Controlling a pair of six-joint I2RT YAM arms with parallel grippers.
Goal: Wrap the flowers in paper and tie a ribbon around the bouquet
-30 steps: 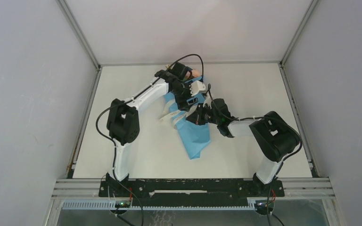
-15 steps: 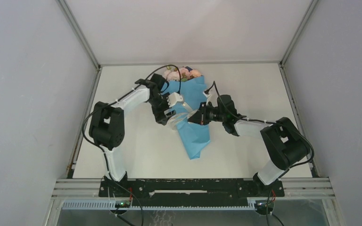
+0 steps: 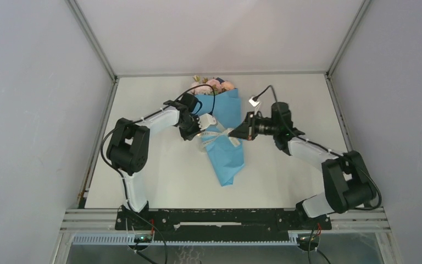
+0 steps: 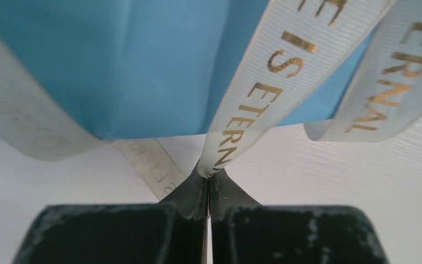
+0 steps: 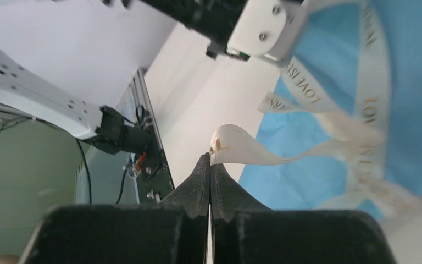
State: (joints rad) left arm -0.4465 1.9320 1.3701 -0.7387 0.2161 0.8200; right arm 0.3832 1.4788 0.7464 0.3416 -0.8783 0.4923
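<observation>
The bouquet lies on the table as a cone of blue paper (image 3: pixel 228 159), with the pink flowers (image 3: pixel 214 84) at its far, wide end. The cream ribbon (image 3: pixel 215 136), printed with gold letters, crosses the middle of the cone. My left gripper (image 3: pixel 200 133) is at the cone's left edge, shut on one strand of the ribbon (image 4: pixel 253 104) just off the paper (image 4: pixel 143 66). My right gripper (image 3: pixel 233 132) is over the cone's right side, shut on a curled ribbon end (image 5: pixel 236 148). The ribbon's loops lie gathered on the paper (image 5: pixel 307 181).
The white table (image 3: pixel 159 176) has grey walls on three sides. A metal rail (image 3: pixel 225 217) with the arm bases runs along the near edge. The left arm's wrist (image 5: pixel 264 27) shows close by in the right wrist view.
My left gripper came down from the flower end to the cone's left side and shut on a ribbon strand. The right arm rose, still holding its ribbon end.
</observation>
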